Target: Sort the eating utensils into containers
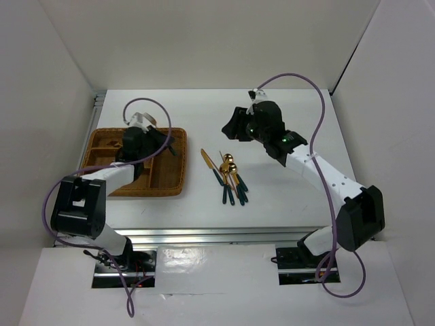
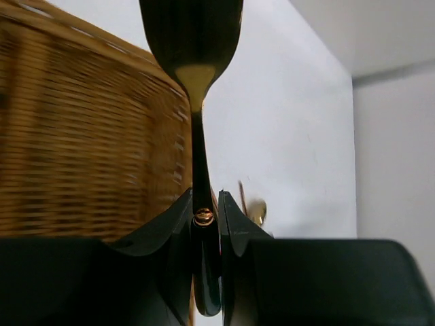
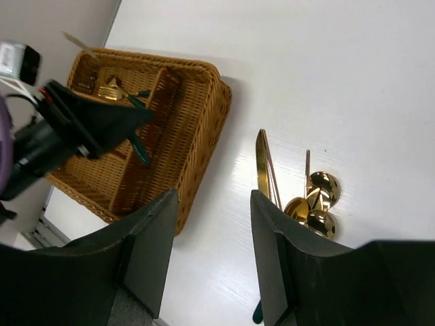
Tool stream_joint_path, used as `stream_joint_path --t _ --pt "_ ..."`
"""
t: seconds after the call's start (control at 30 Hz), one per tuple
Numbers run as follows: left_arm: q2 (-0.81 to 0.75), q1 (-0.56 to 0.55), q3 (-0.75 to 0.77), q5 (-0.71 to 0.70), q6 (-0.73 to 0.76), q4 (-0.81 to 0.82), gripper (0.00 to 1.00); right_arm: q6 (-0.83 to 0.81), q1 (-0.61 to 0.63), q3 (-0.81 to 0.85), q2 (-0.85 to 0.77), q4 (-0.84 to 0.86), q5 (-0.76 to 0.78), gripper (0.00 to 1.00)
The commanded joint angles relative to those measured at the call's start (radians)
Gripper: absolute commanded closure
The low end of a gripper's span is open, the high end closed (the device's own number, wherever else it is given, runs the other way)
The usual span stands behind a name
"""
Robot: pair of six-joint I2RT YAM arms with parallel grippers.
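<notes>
Clenches the left end effector on one utensil just where the gold neck meets the teal handle, probably because pinching at that narrow waist stops it sliding or swinging. Points its head toward the wrist camera, too close and dark there to tell spoon from fork. Hangs it over the wicker tray, above the inner dividers, likely to line it up with a compartment before letting go. Shows a fork already lying in one compartment. Holds the right end effector released and empty above the tabletop, well apart from the tray and near the unsorted pile of knife and spoons, seemingly clear of the left arm's path.
</notes>
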Motion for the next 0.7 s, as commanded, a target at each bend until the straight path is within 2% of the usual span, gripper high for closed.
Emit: stream_joint_path --t 0.0,0.03,0.17,0.37,0.5,0.67 --pt "-0.043 0.097 0.017 -0.134 -0.123 -0.028 0.81 -0.026 0.007 -0.038 0.047 0.023 -0.002 0.45" --pt "-0.043 0.143 0.017 -0.179 -0.149 -0.029 0.81 -0.026 0.007 -0.039 0.075 0.023 -0.022 0.45" --pt "-0.043 0.194 0.017 -0.322 -0.259 -0.038 0.81 -0.026 0.007 -0.048 0.125 0.014 -0.076 0.45" --pt "0.011 0.194 0.040 -0.494 -0.387 -0.076 0.79 -0.036 0.007 -0.068 0.188 0.014 -0.121 0.45" --pt "0.037 0.194 0.040 -0.559 -0.523 -0.085 0.79 -0.045 0.007 -0.077 0.233 0.014 -0.159 0.47" --pt "0.100 0.194 0.102 -0.589 -0.585 -0.146 0.79 -0.054 0.007 -0.066 0.268 0.014 -0.168 0.48"
